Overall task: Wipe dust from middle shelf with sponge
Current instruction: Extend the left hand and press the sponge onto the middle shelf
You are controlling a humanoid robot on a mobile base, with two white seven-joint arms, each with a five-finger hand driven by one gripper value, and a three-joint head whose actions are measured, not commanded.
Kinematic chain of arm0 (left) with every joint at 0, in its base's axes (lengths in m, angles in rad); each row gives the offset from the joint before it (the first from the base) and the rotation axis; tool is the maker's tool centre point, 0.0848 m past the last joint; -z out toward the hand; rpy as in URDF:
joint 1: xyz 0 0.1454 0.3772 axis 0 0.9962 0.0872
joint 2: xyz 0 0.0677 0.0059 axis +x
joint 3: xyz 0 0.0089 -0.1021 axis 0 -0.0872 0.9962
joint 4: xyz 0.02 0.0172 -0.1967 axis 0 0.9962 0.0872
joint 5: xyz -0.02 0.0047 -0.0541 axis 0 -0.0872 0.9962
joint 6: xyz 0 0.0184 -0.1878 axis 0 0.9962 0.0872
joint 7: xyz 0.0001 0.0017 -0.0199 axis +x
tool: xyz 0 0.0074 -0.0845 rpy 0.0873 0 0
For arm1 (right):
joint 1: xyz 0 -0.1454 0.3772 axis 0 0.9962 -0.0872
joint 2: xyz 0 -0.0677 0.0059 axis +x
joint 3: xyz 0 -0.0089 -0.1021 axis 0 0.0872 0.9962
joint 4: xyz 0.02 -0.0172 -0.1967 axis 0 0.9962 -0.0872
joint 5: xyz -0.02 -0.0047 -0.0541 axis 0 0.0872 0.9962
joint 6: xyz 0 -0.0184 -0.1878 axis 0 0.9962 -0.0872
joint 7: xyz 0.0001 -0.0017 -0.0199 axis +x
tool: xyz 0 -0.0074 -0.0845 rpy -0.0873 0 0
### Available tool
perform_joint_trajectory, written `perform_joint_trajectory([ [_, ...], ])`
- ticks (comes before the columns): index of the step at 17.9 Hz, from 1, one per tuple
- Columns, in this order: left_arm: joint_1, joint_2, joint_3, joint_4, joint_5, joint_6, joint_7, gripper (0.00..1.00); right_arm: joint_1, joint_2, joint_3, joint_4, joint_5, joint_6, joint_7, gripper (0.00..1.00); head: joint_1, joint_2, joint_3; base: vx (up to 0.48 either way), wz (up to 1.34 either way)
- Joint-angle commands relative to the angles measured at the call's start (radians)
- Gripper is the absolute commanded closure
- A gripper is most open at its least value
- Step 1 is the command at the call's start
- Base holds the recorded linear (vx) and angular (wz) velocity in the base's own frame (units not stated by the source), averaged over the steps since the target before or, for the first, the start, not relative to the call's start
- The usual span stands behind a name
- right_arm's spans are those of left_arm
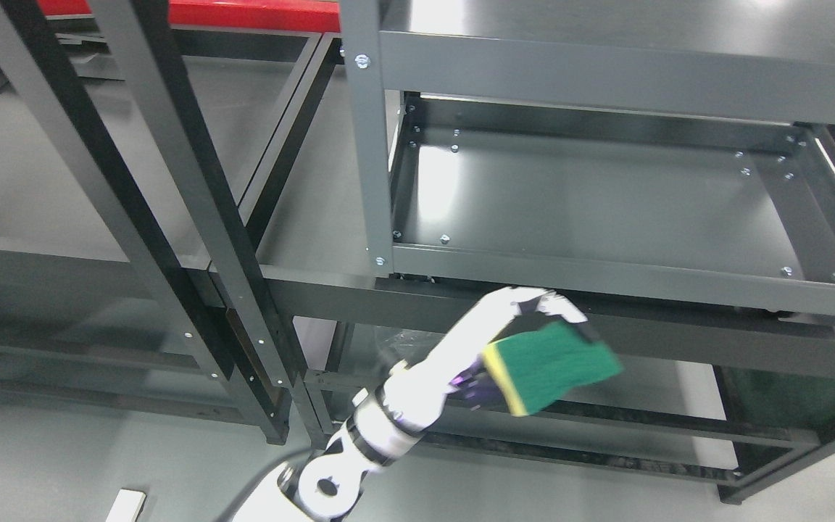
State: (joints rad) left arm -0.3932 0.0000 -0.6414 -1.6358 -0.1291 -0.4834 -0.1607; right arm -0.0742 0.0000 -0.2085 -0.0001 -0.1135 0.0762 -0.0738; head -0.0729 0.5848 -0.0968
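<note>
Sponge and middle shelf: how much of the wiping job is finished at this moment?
Done: the left hand has the green and yellow sponge grasped. In hand: it holds the sponge in the air below and in front of the middle shelf, not touching it. Left: setting the sponge on the shelf and wiping it. Dust cannot be judged here.
</note>
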Motion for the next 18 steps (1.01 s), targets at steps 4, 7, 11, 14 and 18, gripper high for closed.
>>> perform_joint_trajectory([
  [4, -0.583, 0.017, -0.296, 0.094, -0.175, 0.074, 0.001, 1.0, 0.001, -0.017, 0.0, -0.017, 0.0, 0.001, 0.0, 0.0, 0.0, 0.0, 0.0, 0.026, 0.11],
  [7, -0.74, 0.017, -0.363, 0.142, -0.179, 0.074, 0.004, 1.0, 0.001, -0.017, 0.0, -0.017, 0.0, 0.001, 0.0, 0.0, 0.0, 0.0, 0.0, 0.013, 0.03],
  [11, -1.02, 0.017, -0.391, 0.232, -0.202, 0.081, 0.07, 1.0, 0.001, -0.017, 0.0, -0.017, 0.0, 0.001, 0.0, 0.0, 0.0, 0.0, 0.0, 0.0, 0.0],
  [14, -1.122, 0.017, -0.429, 0.238, -0.265, 0.085, 0.073, 1.0, 0.001, -0.017, 0.0, -0.017, 0.0, 0.001, 0.0, 0.0, 0.0, 0.0, 0.0, 0.0, 0.0],
  [18, -1.161, 0.017, -0.445, 0.292, -0.336, 0.095, 0.085, 1.0, 0.001, -0.017, 0.001, -0.017, 0.0, 0.001, 0.0, 0.0, 0.0, 0.0, 0.0, 0.0, 0.0],
])
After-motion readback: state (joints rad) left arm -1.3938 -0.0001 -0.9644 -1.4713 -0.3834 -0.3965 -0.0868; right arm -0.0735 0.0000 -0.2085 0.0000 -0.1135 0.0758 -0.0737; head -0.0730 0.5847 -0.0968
